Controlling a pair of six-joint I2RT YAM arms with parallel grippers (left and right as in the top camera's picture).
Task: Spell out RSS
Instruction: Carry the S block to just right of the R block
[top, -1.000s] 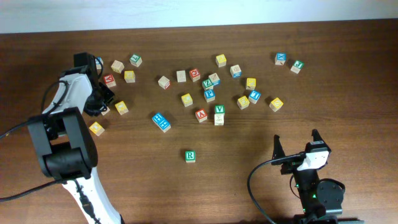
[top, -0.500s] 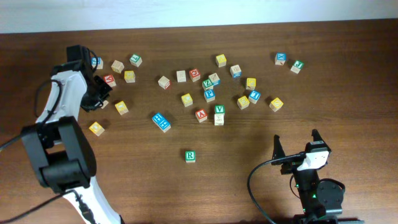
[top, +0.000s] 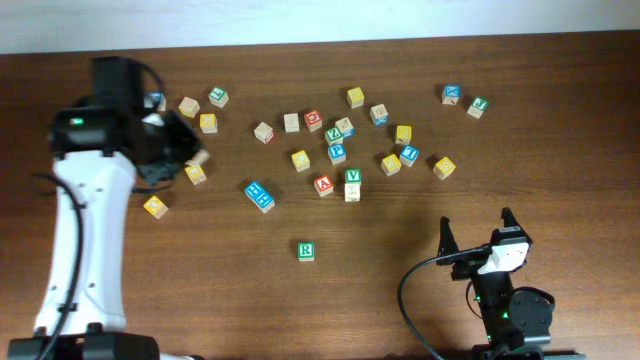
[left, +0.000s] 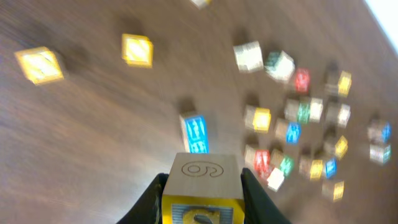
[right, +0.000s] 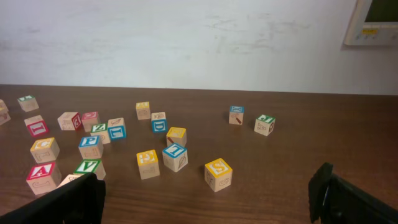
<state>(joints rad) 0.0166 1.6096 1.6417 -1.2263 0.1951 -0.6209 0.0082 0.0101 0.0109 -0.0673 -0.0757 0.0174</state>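
Left gripper (left: 203, 198), clamped on an S cube (left: 201, 172), should land it square beside the R cube (top: 306, 250); right gripper (top: 475, 224) gapes idle.

The dark wooden tabletop (top: 560, 190) carries a loose scatter of small lettered cubes (top: 340, 130) across its far half, two blue cubes (top: 259, 195) at their near-left edge, and the green R cube (top: 306, 250) lying alone nearer the front.

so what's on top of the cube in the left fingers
Nothing on the yellow S cube: its top is bare wood with an engraved mark. Its underside and whatever lies below are hidden.
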